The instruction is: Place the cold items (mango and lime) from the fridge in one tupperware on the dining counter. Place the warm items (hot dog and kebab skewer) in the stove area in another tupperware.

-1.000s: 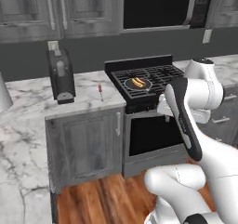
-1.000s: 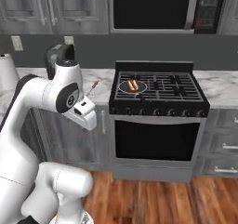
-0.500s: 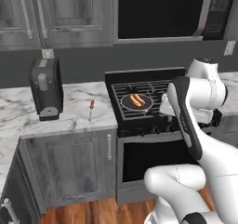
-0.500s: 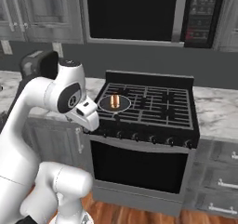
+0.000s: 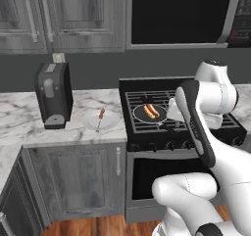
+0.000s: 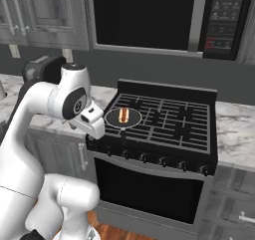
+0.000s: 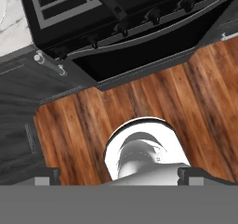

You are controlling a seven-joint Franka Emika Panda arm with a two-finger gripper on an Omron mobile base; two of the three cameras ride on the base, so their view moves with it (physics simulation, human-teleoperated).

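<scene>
Base rolled forward; hot dog (image 5: pixel 151 111) in pan; kebab skewer (image 5: pixel 100 118) left-view; fingers (image 7: pixel 45 175) wide.

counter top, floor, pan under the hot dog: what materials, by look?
Counter top: polished marble, judging by the white surface with grey veins. Floor: varnished wood, shown by brown planks with grain. Pan under the hot dog: dark matte, probably coated metal or cast iron; cannot tell which.

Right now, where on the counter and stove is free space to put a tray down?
Bare marble lies on the counter left of the coffee machine, and in front of the coffee machine and plate. On the stove, the grates right of the pan are free. It is crowded between coffee machine and stove, where the plate holds the skewer.
</scene>
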